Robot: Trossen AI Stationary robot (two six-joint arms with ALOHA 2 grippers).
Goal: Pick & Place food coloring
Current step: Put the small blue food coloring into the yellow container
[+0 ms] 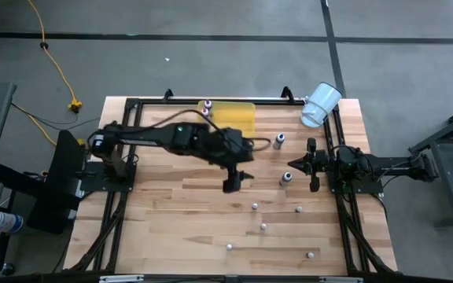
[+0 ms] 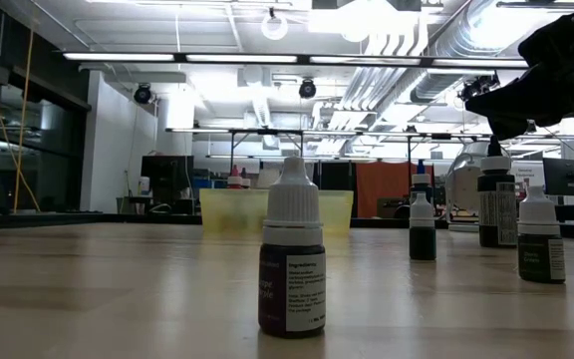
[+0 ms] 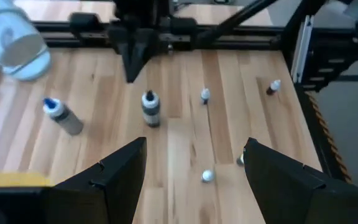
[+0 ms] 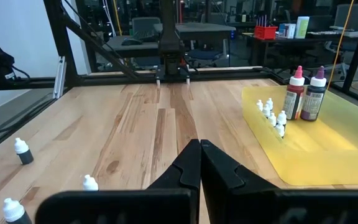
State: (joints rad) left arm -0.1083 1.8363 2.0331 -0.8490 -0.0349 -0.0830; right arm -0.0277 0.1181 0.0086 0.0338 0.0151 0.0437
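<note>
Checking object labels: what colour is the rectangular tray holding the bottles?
Translucent yellow; the tray shows best in the right wrist view.

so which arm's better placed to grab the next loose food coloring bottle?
Left, probably. The left gripper hangs open over mid-table, with tiny white-capped food coloring bottles just ahead of it. The right gripper sits shut by the right frame rail.

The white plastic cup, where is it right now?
In the high view, the white plastic cup stands upright at the table's far right corner, right of the yellow tray.
</note>
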